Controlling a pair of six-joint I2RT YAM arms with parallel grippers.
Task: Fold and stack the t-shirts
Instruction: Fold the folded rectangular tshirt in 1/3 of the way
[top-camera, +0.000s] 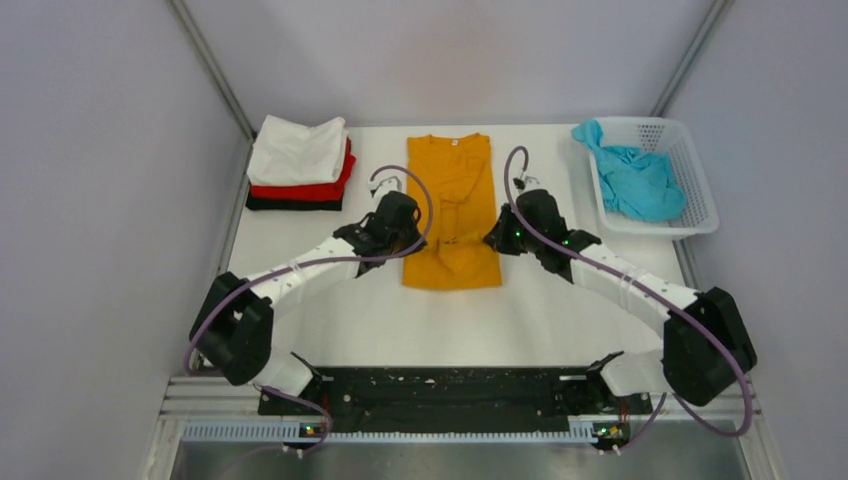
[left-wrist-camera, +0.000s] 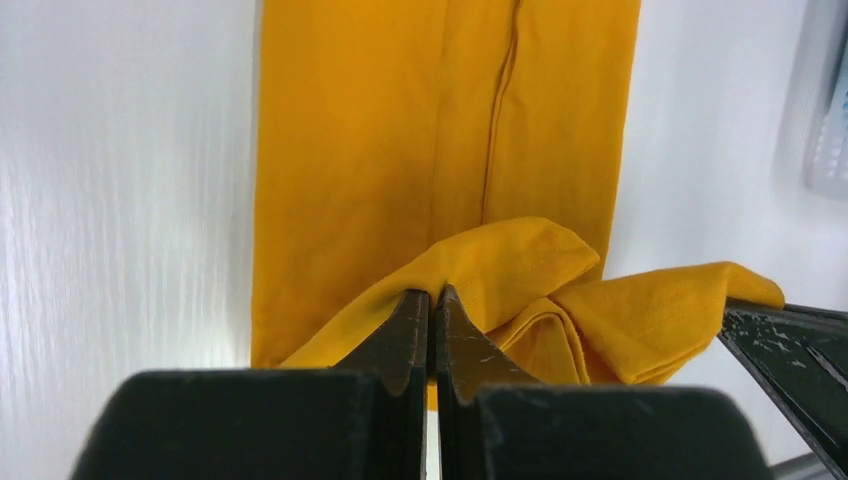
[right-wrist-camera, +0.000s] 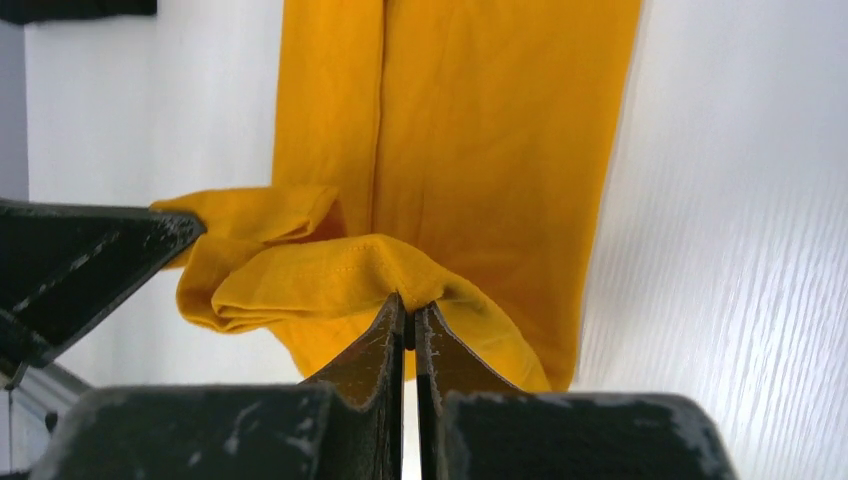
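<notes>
Left end effector (left-wrist-camera: 432, 295): fingers pressed together, pinching a raised fold at the left edge of the orange-yellow t-shirt (top-camera: 450, 180). Right end effector (right-wrist-camera: 405, 300): same, clamped on a fold at the shirt's right edge. The shirt is a long narrow strip mid-bench (top-camera: 560, 320), collar toward the far edge, with cloth bunched up between the two pinch points. Far-left corner: white t-shirt (top-camera: 298, 150) on red t-shirt (top-camera: 325, 188) on black t-shirt (top-camera: 290, 203). Far-right corner: teal t-shirt (top-camera: 635, 182) heaped in the white basket (top-camera: 703, 212).
</notes>
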